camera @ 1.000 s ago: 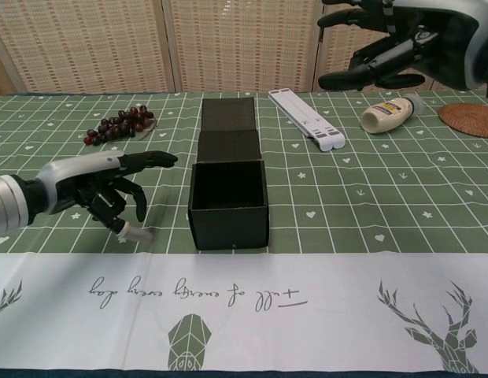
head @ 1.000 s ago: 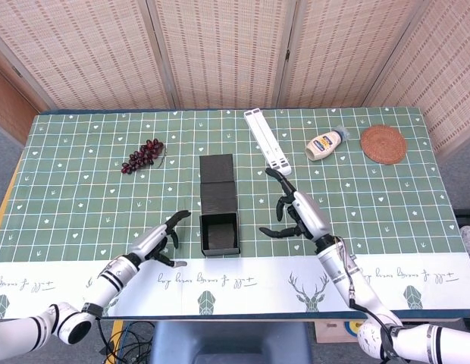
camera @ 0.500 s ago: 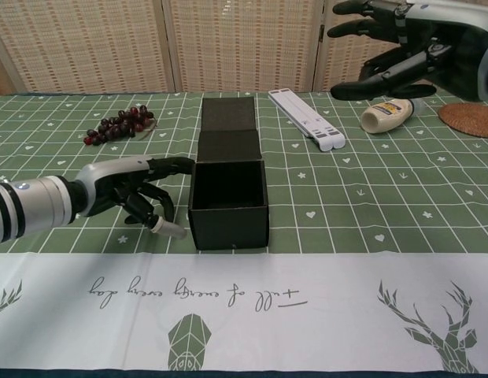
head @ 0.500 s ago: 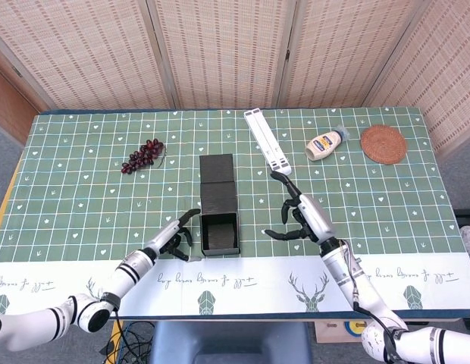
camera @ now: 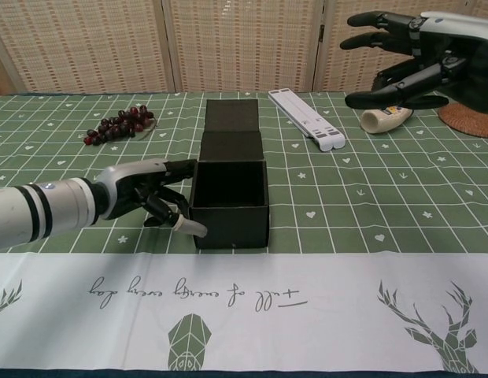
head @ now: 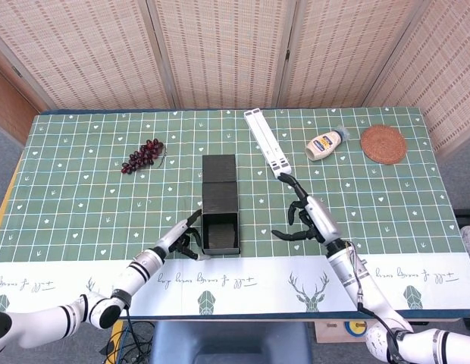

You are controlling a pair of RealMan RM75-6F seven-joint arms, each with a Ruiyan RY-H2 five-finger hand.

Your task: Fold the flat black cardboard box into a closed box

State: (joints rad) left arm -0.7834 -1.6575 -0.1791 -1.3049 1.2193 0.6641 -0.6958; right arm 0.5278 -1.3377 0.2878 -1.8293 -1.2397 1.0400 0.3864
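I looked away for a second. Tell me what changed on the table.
The left hand moved right until its fingers reached the black box at its left wall. The right hand drifted right, open, above the table. The box shifted slightly right; grapes and mayonnaise bottle stayed put.

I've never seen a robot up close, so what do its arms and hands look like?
Both arms are white and silver tubes with black ring bands. The left hand and right hand have silver-grey backs and slim black jointed fingers; only the left thumb has a pale tip.

woven folding screen (head: 220, 53) behind; green patterned tablecloth (head: 83, 197)
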